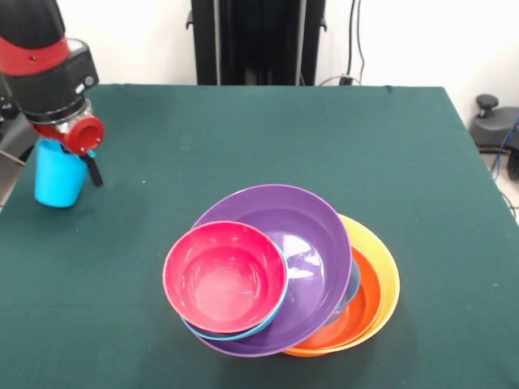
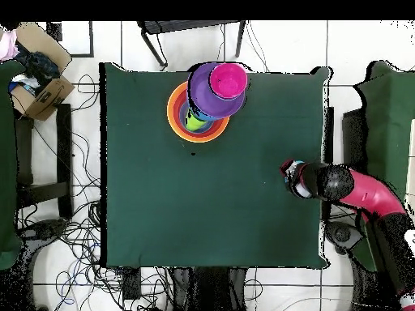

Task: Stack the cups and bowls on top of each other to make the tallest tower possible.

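Observation:
A light blue cup [image 1: 57, 177] hangs upright by the table's left edge in the front view, and my gripper [image 1: 78, 166] is shut on its rim, with one black finger [image 1: 95, 171] down its right side. Whether the cup touches the cloth I cannot tell. The tower stands at the front middle: a pink-red bowl [image 1: 225, 275] sits in a blue bowl [image 1: 243, 332], inside a tilted purple bowl [image 1: 312, 235], over orange bowls [image 1: 369, 312]. Another blue bowl's edge [image 1: 355, 284] peeks out. Overhead, the gripper [image 2: 294, 179] is at the table's right edge, and a lime green cup [image 2: 193, 121] shows under the purple bowl [image 2: 203, 97].
The green table cloth [image 1: 268, 146] stretches between the cup and the tower. Overhead, a cardboard box [image 2: 40, 91] lies off the table's upper left, and cables [image 2: 73, 235] run across the floor on the left.

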